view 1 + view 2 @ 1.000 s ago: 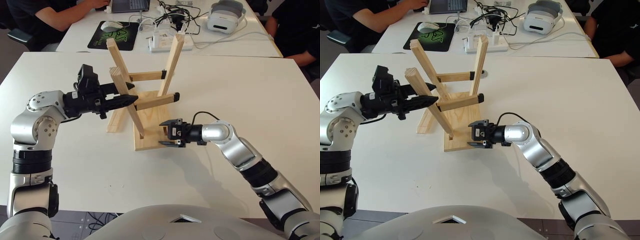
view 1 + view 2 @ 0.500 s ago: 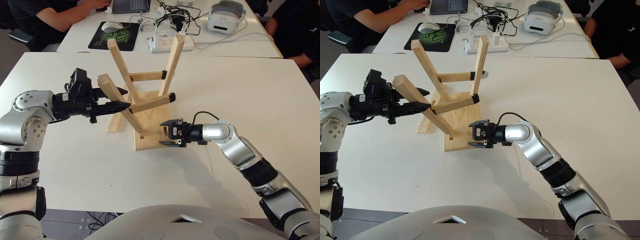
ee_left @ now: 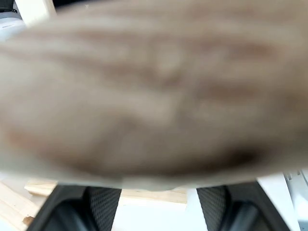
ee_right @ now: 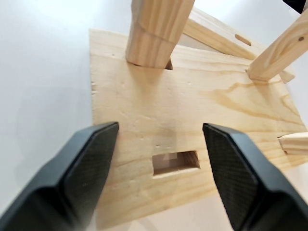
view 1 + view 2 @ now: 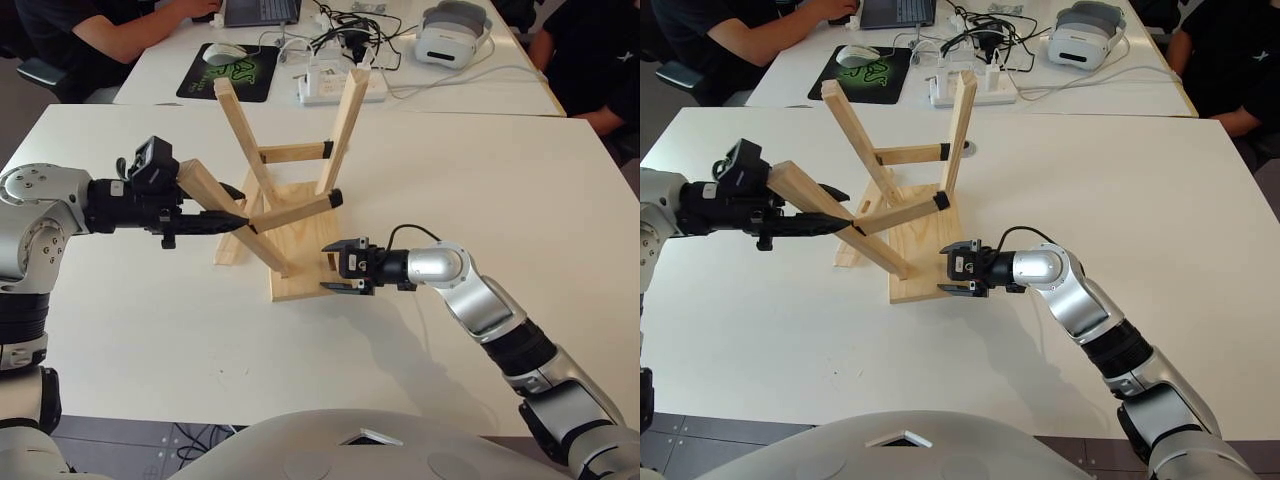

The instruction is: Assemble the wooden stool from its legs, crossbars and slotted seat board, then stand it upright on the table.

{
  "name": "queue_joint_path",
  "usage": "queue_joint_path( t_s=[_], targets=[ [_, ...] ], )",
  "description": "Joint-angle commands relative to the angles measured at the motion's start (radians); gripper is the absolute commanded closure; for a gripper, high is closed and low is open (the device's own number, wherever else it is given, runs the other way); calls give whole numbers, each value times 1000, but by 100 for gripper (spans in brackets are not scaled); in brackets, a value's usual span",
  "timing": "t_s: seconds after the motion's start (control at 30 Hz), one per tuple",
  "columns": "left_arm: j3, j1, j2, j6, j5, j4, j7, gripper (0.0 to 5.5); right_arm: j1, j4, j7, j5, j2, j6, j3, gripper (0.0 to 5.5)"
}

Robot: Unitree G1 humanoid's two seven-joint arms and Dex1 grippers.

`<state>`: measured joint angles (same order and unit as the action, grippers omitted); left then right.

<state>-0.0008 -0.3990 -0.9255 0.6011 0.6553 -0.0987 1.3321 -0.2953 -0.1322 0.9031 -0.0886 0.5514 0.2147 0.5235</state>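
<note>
Seat board [image 5: 305,282] on table [image 5: 480,170]; leg [image 5: 266,249] in left claw [image 5: 226,208] at left; right claw [image 5: 325,268] at right.

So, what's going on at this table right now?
A humanoid robot is building a wooden stool upside down. The seat board lies flat on the white table, with two legs standing in its far side, joined by a crossbar. The left gripper grips a third leg, tilted, its lower end at a slot in the board. The right gripper is open at the board's near edge, over an empty slot. The fourth leg isn't in yet.
</note>
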Motion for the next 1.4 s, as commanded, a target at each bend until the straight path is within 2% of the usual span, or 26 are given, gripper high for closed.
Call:
queue_joint_path(
  t_s=[0.03, 0.27, 0.53, 0.9, 1.13, 1.4],
  targets=[
    [-28, -8, -25, 40, -12, -30, 27, 347, 53, 50, 1, -54, 33, 59, 23, 226],
    [-55, 6, -40, -45, -93, -31, 39, 347, 58, 42, -8, -58, 32, 64, 24, 226],
    [-46, -18, 14, -167, -161, 37, -26, 347, 50, 43, 0, -61, 34, 63, 33, 226],
    [-105, 3, -3, -163, -199, 16, 8, 347, 41, 45, 7, -59, 31, 68, 36, 226],
    [-168, -22, 55, -90, -180, -77, -42, 347, 40, 43, 4, -59, 20, 74, 42, 226],
    [-164, -7, 40, -99, -194, -24, -33, 348, 41, 47, -4, -60, 16, 70, 40, 226]
  ],
)
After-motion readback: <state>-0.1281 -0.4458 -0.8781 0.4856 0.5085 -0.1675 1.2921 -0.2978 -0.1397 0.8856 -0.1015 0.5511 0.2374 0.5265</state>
